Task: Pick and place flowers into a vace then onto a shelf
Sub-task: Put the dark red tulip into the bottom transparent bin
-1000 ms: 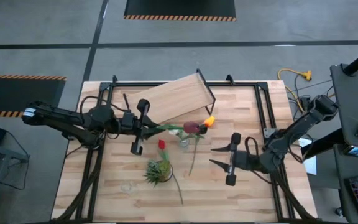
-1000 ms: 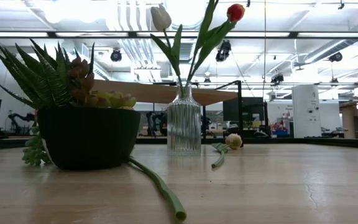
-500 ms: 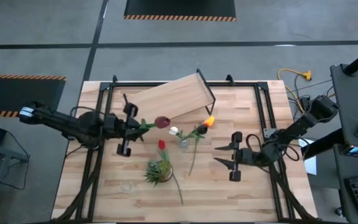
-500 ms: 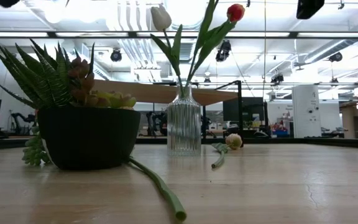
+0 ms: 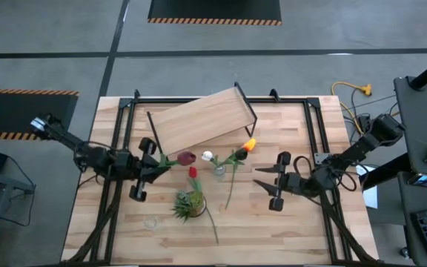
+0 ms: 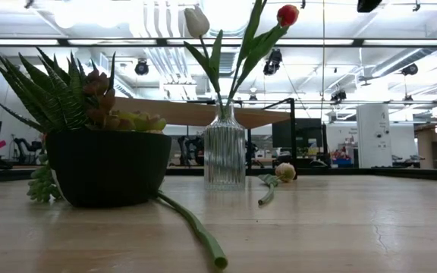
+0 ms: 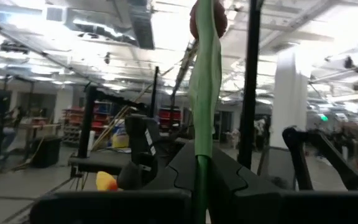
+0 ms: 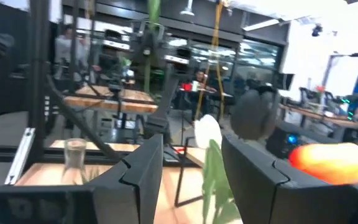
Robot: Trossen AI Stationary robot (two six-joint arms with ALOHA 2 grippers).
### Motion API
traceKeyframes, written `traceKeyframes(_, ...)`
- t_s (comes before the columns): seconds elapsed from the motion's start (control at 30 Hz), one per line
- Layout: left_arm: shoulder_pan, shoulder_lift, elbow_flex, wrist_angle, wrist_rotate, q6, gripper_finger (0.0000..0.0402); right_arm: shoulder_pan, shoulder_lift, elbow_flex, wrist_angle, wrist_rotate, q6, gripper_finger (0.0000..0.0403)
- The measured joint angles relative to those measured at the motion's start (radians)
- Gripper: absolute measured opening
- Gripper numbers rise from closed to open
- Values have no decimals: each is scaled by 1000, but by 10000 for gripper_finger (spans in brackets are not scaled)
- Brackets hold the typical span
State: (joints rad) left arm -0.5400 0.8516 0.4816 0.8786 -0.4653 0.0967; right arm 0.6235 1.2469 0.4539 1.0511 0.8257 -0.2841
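The left gripper (image 5: 156, 162), jaws clamped on the dark maroon flower (image 5: 186, 158), has pulled back leftward from the vase (image 5: 219, 170), so that stem remains unplaced. The right gripper (image 5: 262, 184) waits on the counter's (image 5: 302, 230) right side, jaws partly open and empty.
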Motion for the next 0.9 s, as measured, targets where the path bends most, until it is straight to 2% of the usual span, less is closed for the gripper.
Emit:
traceKeyframes(0.17,-96,81,5,121,-120,22,0,-1,0,-2,0,67,7,157)
traceKeyframes(0.53,-187,305,18,364,-169,59,0,0,0,-2,-3,68,31,148)
traceKeyframes(0.73,-243,425,93,388,-180,82,0,0,0,-3,-7,68,31,150)
traceKeyframes(0.9,-324,519,172,394,-311,191,0,0,0,-3,-8,68,45,144)
